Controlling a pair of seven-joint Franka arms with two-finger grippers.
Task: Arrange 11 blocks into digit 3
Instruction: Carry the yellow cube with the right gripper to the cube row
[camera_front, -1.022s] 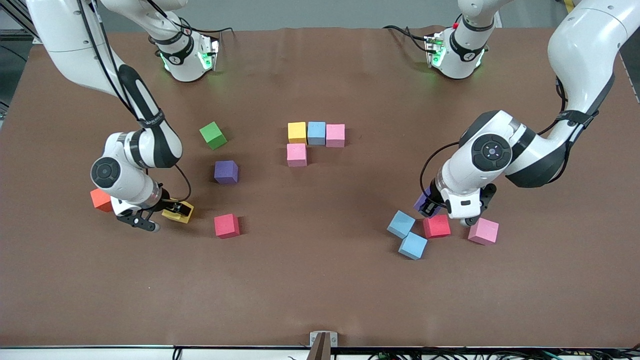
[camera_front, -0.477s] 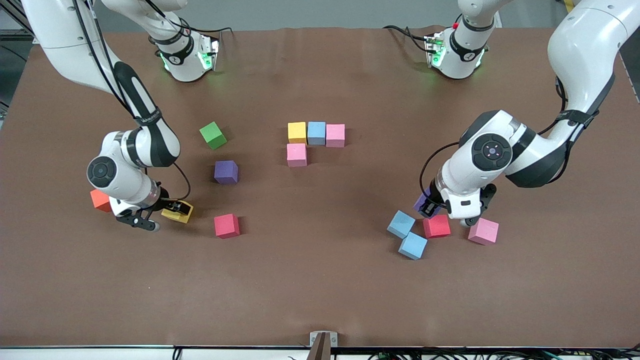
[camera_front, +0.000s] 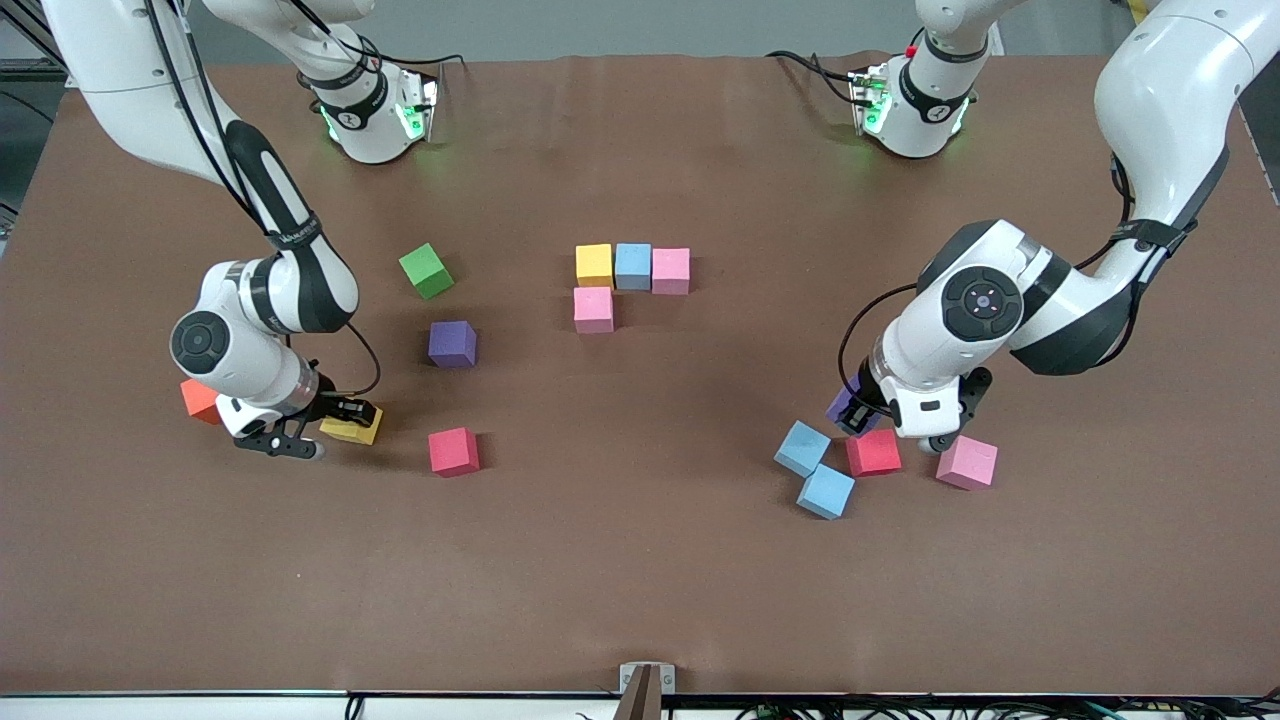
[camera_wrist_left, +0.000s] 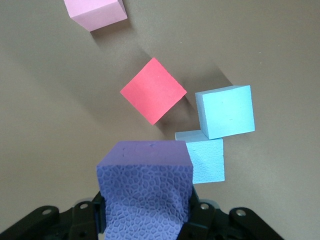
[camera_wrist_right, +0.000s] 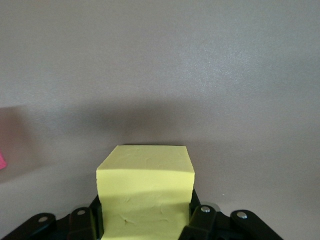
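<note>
Four blocks touch in the table's middle: yellow (camera_front: 594, 264), light blue (camera_front: 632, 265) and pink (camera_front: 671, 270) in a row, with another pink (camera_front: 593, 308) against the yellow one, nearer the camera. My right gripper (camera_front: 345, 417) is shut on a yellow block (camera_front: 355, 430) (camera_wrist_right: 145, 192) low at the table, its jaws pressed on both sides. My left gripper (camera_front: 856, 412) is shut on a purple block (camera_front: 843, 404) (camera_wrist_left: 145, 187), beside a red block (camera_front: 873, 452), two light blue blocks (camera_front: 802, 447) (camera_front: 826, 490) and a pink one (camera_front: 966, 462).
A purple block (camera_front: 452, 343) and a red block (camera_front: 453, 451) lie loose toward the right arm's end. A green cube (camera_front: 426, 270) sits farther from the camera than the purple one. An orange cube (camera_front: 200, 400) peeks out by the right wrist.
The right gripper's fingers have come together on the yellow block, which shifted slightly and squared up between them. The left arm and its purple block have not moved.
</note>
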